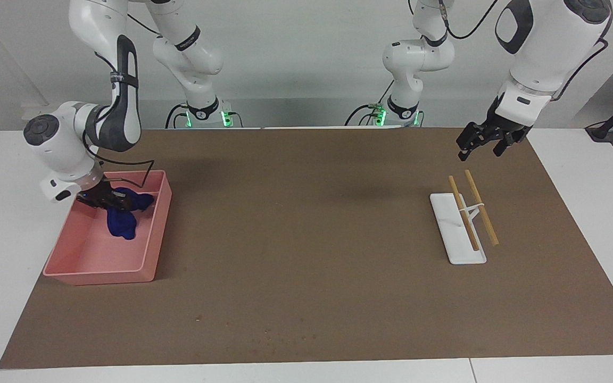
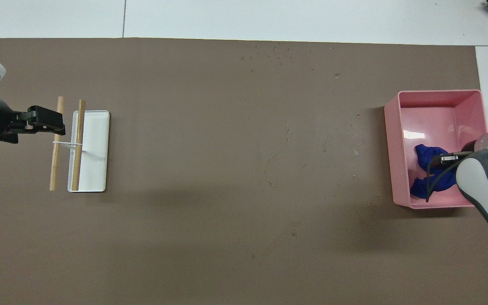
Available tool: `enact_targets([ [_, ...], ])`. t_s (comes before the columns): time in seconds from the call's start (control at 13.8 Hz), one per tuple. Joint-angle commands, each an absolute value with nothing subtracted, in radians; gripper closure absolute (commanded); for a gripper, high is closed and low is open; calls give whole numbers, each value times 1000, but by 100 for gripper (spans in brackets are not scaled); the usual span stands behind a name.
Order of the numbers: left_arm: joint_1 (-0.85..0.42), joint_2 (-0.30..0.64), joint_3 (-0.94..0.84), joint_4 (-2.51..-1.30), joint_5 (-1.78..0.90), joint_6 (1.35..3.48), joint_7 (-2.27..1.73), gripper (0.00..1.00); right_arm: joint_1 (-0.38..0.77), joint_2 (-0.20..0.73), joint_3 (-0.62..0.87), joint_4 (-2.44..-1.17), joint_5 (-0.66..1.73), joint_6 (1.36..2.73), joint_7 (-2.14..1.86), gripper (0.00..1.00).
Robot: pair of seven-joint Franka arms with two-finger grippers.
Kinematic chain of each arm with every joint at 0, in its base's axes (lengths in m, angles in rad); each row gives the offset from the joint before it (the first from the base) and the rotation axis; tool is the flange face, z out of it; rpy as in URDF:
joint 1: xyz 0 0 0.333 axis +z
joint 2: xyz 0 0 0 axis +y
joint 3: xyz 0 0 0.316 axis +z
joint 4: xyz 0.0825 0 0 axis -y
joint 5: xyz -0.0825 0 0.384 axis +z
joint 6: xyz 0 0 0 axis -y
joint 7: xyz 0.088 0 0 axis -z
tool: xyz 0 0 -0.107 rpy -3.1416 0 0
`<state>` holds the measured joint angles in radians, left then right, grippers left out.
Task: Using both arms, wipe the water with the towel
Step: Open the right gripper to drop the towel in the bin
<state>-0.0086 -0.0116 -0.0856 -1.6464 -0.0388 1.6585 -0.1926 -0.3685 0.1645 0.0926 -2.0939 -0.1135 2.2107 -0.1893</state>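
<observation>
The blue towel (image 1: 123, 224) lies bunched in the pink bin (image 1: 99, 276) at the right arm's end of the table; it also shows in the overhead view (image 2: 424, 153). My right gripper (image 1: 109, 201) is down inside the bin, shut on the towel's top; in the overhead view (image 2: 444, 160) the arm covers part of it. The water (image 1: 274, 338) is a scatter of tiny specks near the mat's edge farthest from the robots (image 2: 278, 53), with a few more specks (image 2: 356, 151) beside the bin (image 2: 439, 93). My left gripper (image 1: 480, 149) hangs open and empty over the mat (image 2: 55, 125) and waits.
A white tray (image 1: 453, 236) with two wooden sticks (image 1: 481, 208) on a small rack stands at the left arm's end, just under the left gripper; it also shows in the overhead view (image 2: 95, 144). A brown mat (image 1: 306, 213) covers the table.
</observation>
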Motion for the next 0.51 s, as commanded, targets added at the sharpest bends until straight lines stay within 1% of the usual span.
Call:
enact_targets([
  [0.0,-21,-29,-74,-1672,-49,1678,-201,0,-374,156,103,-2094,-161,2198,-206,18],
  [0.07,-21,-29,-74,-1672,-49,1678,-199,0,-374,153,106,-2086,-161,2195,-196,13],
  [0.14,-21,-29,-74,-1672,-49,1678,-199,0,-374,144,110,-2073,-153,2184,-196,3],
  [0.43,-21,-29,-74,-1672,-49,1678,-201,0,-365,83,185,-1942,-132,2034,-92,2],
])
